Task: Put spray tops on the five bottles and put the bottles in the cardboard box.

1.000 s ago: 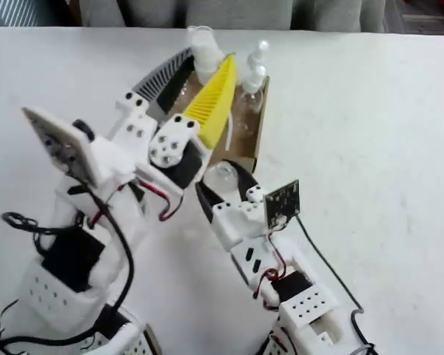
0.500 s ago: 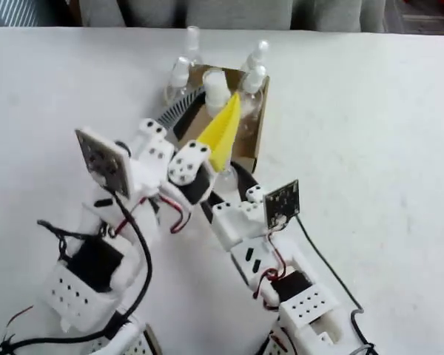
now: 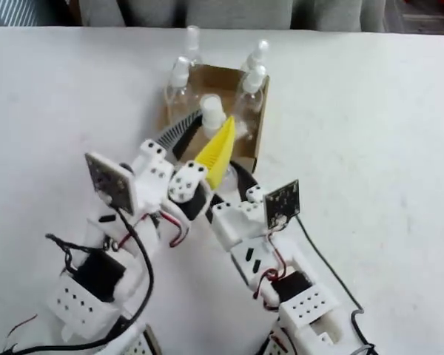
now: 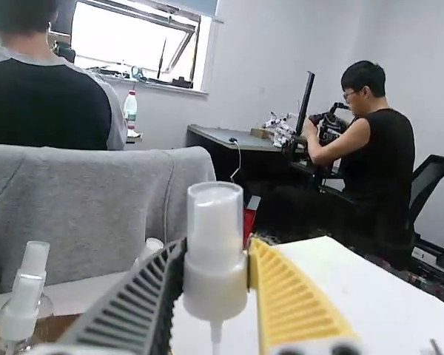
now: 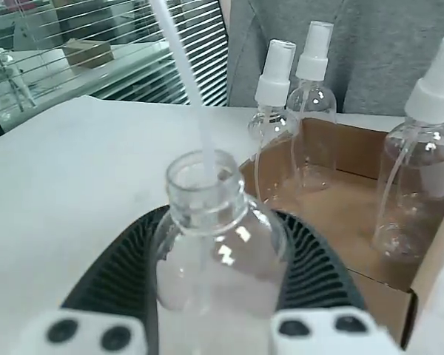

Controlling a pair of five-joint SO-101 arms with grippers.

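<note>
Bottle [image 5: 211,255] clear, glossy (glass or plastic unclear); cardboard box [image 5: 333,211] matt.

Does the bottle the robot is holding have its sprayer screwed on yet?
No, the bottle has an open neck, and only the thin tube of the spray top dips into it.
</note>
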